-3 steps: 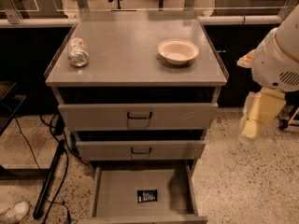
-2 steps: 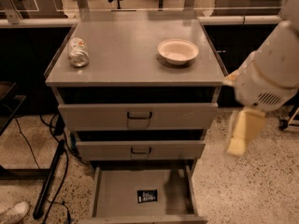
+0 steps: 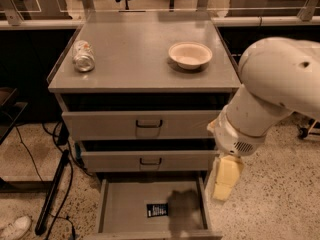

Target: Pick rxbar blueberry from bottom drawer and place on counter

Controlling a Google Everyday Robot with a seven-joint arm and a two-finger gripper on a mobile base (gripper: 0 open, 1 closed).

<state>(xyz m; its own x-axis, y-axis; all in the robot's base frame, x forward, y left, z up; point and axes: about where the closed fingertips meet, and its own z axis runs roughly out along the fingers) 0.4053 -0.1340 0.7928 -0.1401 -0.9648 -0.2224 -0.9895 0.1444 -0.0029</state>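
The rxbar blueberry (image 3: pixel 157 210), a small dark wrapper with white lettering, lies flat on the floor of the pulled-out bottom drawer (image 3: pixel 128 209). The counter (image 3: pixel 135 59) is the grey top of the cabinet. My white arm comes in from the right, and the pale gripper (image 3: pixel 224 185) hangs below it, just right of the bottom drawer's right wall and above floor level. The gripper stands to the right of the bar and apart from it. A shadow of the arm falls on the drawer floor beside the bar.
A silver can (image 3: pixel 83 56) lies at the counter's left and a cream bowl (image 3: pixel 190 54) sits at its right. Two upper drawers (image 3: pixel 145 125) with dark handles stand slightly out. Cables and a dark pole (image 3: pixel 52 191) lie on the floor at the left.
My arm has swung left and down, from beside the cabinet's right edge toward the open bottom drawer. The bar, can and bowl have not moved.
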